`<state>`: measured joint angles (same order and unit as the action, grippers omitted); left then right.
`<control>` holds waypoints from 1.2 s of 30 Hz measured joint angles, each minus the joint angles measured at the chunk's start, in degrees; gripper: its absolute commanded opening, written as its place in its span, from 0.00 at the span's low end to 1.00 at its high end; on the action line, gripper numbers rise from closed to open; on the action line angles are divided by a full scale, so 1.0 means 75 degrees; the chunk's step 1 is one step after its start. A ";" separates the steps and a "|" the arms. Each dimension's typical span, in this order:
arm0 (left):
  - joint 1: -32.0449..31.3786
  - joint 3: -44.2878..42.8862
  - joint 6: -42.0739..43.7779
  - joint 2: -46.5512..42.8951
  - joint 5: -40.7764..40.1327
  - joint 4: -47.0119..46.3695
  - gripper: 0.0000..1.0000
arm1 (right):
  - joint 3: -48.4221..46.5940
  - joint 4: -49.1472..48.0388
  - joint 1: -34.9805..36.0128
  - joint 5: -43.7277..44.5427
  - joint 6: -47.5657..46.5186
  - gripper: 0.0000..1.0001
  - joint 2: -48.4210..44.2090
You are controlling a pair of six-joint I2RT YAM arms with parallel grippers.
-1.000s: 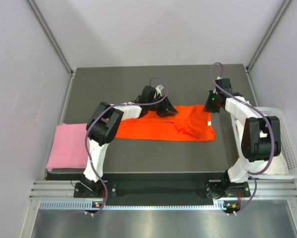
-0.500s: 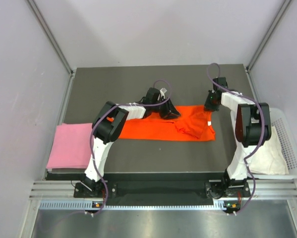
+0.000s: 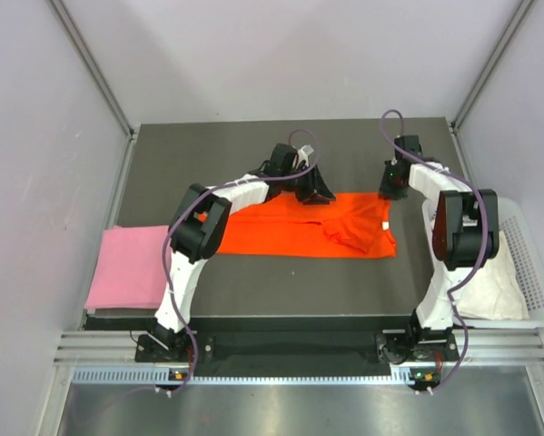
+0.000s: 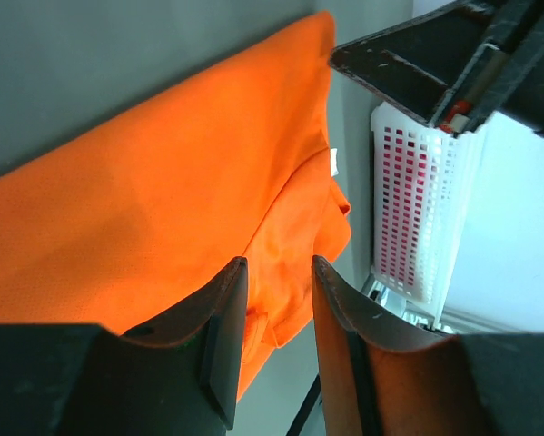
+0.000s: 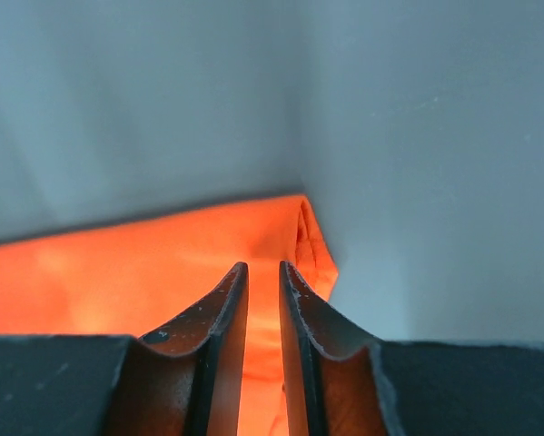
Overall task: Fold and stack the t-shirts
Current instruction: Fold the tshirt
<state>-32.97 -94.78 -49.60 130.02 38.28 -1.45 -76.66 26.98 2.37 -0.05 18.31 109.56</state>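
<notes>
The left gripper (image 4: 277,263) stood part open with nothing clamped. The orange-red t-shirt (image 4: 163,200) lay partly folded beneath and ahead of its fingertips. The right gripper (image 5: 262,268) showed only a narrow slit between its jaws, with no fabric visibly pinched and the shirt's corner just ahead of the tips. The pink t-shirt (image 3: 126,268) lay flat well to the left of the left gripper, at the table (image 3: 226,145) edge. The white t-shirt (image 3: 499,291) rested in a basket (image 3: 529,259) to the right of the right gripper.
</notes>
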 measured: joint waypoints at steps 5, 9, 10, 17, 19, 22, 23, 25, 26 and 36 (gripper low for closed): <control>-0.0044 0.0411 -0.0204 0.0000 0.0242 -0.0189 0.38 | 0.0044 0.0280 0.0187 -0.0242 -0.0017 0.22 -0.0723; -0.0178 0.0839 -0.0335 0.0003 0.0329 -0.0213 0.38 | 0.0816 -0.0023 0.0493 -0.0880 0.0294 0.21 -0.1746; -0.0242 0.0950 -0.0335 0.0003 0.0326 -0.0210 0.38 | 0.1093 -0.0146 0.0612 -0.1049 0.0396 0.20 -0.1973; -0.0460 0.1125 0.0318 -0.0236 -0.0070 0.0469 0.36 | 0.3034 -0.0793 0.1378 -0.2113 0.1075 0.19 -0.2512; -0.0463 0.1125 0.0589 -0.0455 -0.0335 0.0895 0.38 | 0.3369 -0.0903 0.1457 -0.2465 0.1239 0.18 -0.2495; -0.0460 0.1119 0.0959 -0.0895 -0.0833 0.1498 0.39 | 0.3491 -0.1163 0.1513 -0.2833 0.1460 0.18 -0.2422; -0.0458 0.1093 0.1070 -0.1040 -0.0976 0.1682 0.39 | 0.3520 -0.1297 0.1533 -0.2923 0.1536 0.18 -0.2419; -0.0434 0.1011 0.1282 -0.1349 -0.1279 0.2052 0.40 | 0.3523 -0.1489 0.1588 -0.3042 0.1655 0.18 -0.2419; -0.0423 0.0962 0.1381 -0.1480 -0.1405 0.2186 0.39 | 0.3523 -0.1559 0.1620 -0.3098 0.1682 0.18 -0.2419; -0.0015 0.1105 0.1693 -0.2652 -0.1915 0.2830 0.39 | 0.3634 -0.2317 0.2107 -0.3273 0.1990 0.18 -0.1923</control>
<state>-33.08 -86.50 -36.91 110.13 23.92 19.77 -49.41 9.61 18.17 -24.60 33.23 95.13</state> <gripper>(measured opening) 0.394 0.180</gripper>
